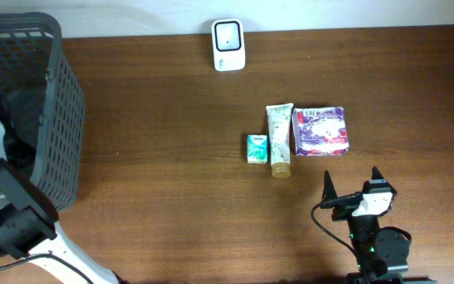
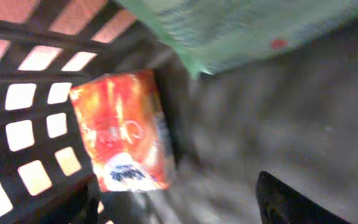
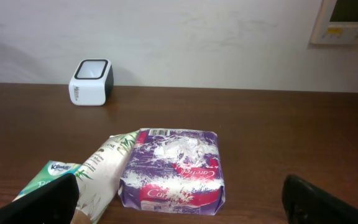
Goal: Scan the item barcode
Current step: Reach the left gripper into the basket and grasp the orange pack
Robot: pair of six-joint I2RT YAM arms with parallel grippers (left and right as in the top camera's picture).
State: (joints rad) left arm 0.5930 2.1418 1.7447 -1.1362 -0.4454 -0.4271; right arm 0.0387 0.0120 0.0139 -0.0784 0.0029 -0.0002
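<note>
Brown wooden table (image 1: 172, 197), dark basket (image 1: 53, 102) at its left end. The left gripper (image 2: 176, 190) was down inside, jaws partly apart and holding nothing, with the orange packet (image 2: 123, 137) just ahead of them. The right gripper (image 3: 179, 186) gaped wide, empty, facing a purple pack (image 3: 173, 168).

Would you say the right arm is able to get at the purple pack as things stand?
Probably yes. The right gripper is open and faces the purple pack, with only bare table between them. The tube lies close beside it, which may crowd one finger.
</note>
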